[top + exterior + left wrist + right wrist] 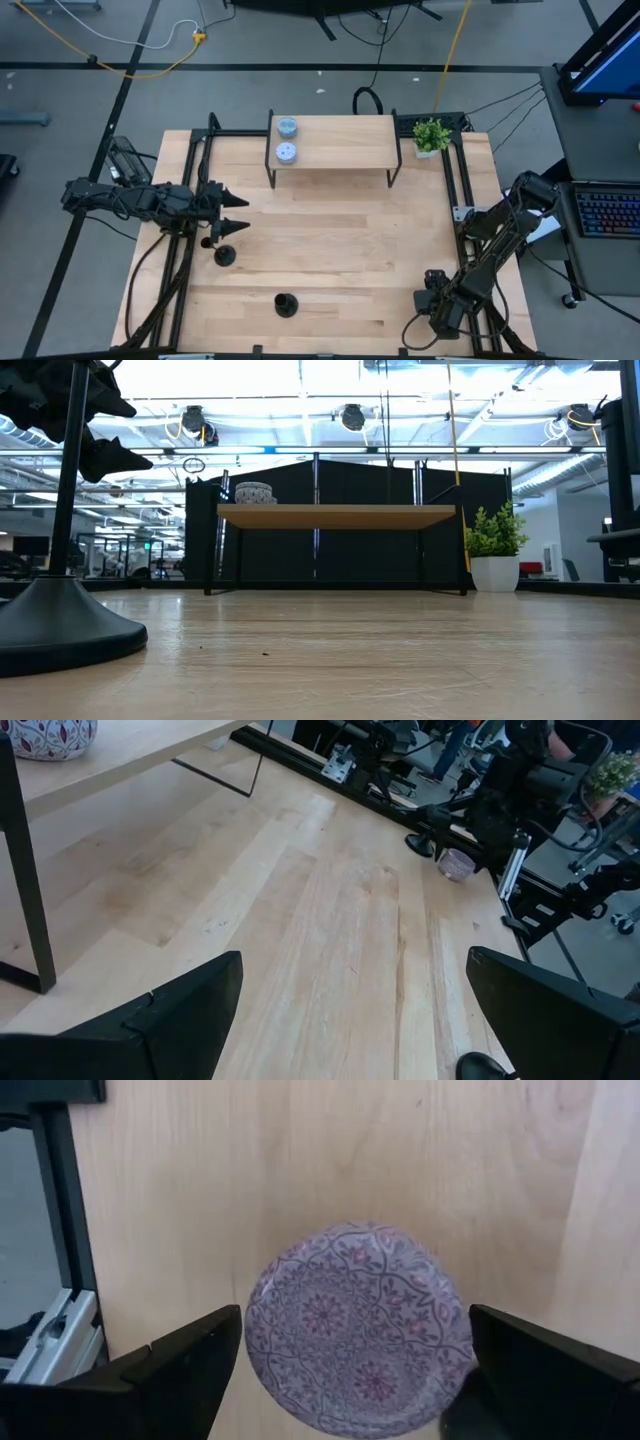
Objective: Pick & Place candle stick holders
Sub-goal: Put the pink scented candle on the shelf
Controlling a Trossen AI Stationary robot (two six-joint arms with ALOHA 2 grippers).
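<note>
Three matte-black candle stick holders stand upright on their disc bases on the wooden table. One is near the left edge and one is at the near middle. The third stands beside a lilac patterned tin under my right arm. One holder looms close in the low view. My left gripper is open and empty, just beyond the left holder and above the table. My right gripper points down, open, with a finger on either side of the lilac tin.
A low wooden shelf on black legs stands at the far middle and carries a blue tin and a white tin. A small potted plant is at the far right. Black rails run along both sides of the table.
</note>
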